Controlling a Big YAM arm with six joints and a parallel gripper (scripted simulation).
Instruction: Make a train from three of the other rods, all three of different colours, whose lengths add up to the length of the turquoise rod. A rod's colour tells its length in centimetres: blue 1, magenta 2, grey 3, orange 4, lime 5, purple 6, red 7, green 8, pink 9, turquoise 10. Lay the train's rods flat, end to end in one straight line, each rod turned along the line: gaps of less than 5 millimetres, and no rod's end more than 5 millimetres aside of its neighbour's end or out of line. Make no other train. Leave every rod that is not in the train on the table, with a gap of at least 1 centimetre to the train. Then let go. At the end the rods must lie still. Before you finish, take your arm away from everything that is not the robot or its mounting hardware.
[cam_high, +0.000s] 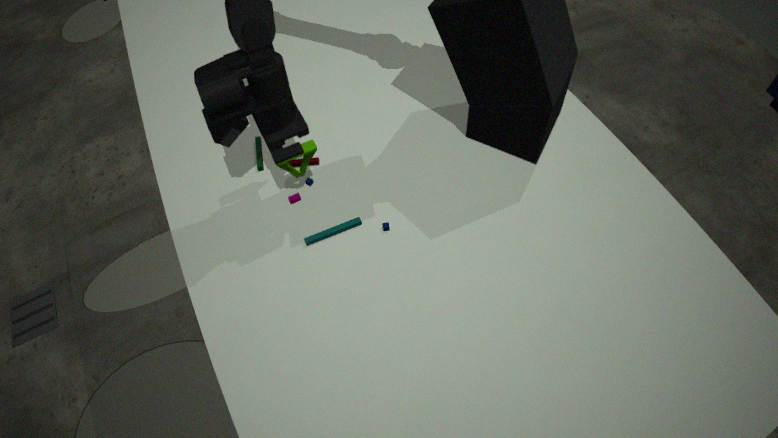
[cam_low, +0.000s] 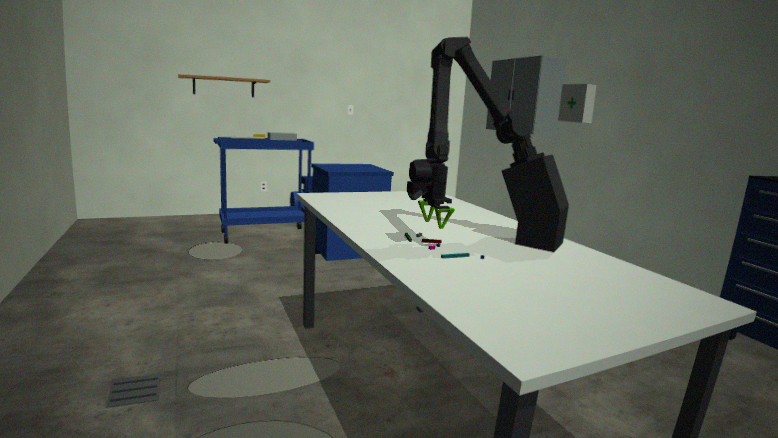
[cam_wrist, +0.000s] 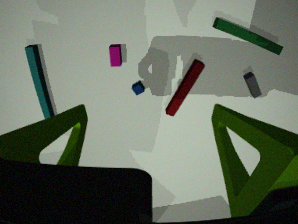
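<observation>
Hovering my claw (cam_wrist: 149, 143) wide open and empty above the red rod (cam_wrist: 185, 87); beside that rod I see a blue rod (cam_wrist: 137, 87), magenta rod (cam_wrist: 116, 55), and farther off the turquoise rod (cam_wrist: 40, 80) on the bench (cam_high: 435, 326).

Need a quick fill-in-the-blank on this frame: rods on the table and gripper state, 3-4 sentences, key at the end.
1. The gripper hangs over the rods with its fingers wide ____ and nothing between them.
2. In the wrist view, the rod lying most nearly midway between the two fingers is the ____ one.
3. The table carries ____ small blue rods, one near the magenta rod and one beyond the turquoise rod.
4. The longest rod on the table is the ____ one.

Missing words: open; red; two; turquoise
</observation>
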